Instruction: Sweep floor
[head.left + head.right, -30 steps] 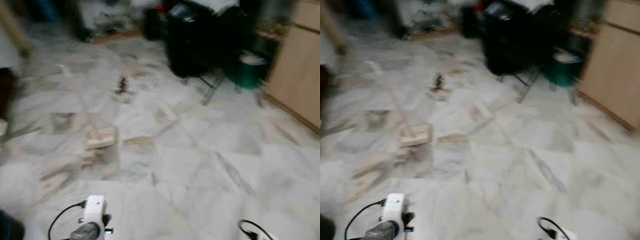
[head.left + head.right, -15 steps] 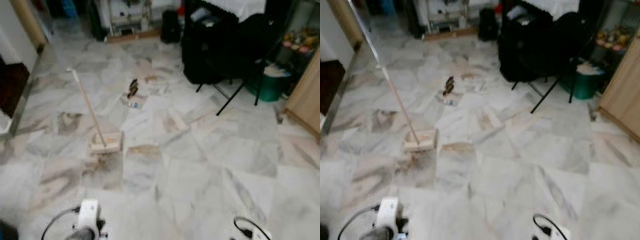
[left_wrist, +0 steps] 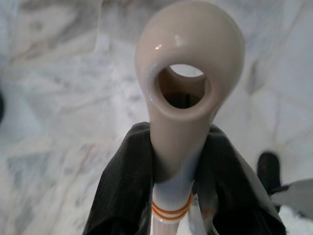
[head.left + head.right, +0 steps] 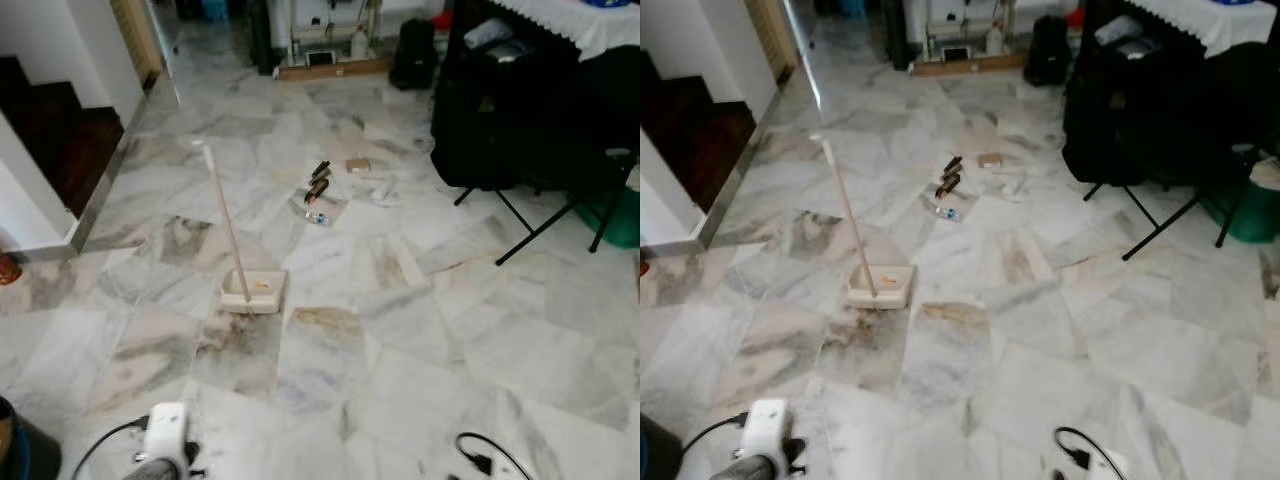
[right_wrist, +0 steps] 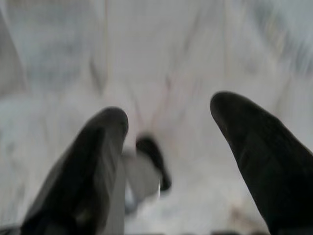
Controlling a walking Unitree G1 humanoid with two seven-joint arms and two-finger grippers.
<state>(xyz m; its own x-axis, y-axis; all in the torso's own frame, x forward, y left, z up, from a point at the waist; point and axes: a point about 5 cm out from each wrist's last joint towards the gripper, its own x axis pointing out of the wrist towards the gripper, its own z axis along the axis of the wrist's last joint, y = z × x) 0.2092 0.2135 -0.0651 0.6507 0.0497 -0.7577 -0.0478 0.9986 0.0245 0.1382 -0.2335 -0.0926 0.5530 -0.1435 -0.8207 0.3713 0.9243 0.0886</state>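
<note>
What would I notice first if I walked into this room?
Probably the dustpan standing in the middle of the marble floor, with its long handle sticking up. Just beyond it lies a small pile of litter, and to the right looms a big black covered table. The left gripper is clamped on a beige handle with a hanging hole.

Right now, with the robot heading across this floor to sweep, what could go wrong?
1. The dustpan stands in the path with its long handle upright; a bump could topple it.
2. The debris lies near the folding chair, whose legs splay out; sweeping there could snag them.
3. The left pincer grips the beige handle close to its looped end, so control of the far end may be poor.
</note>
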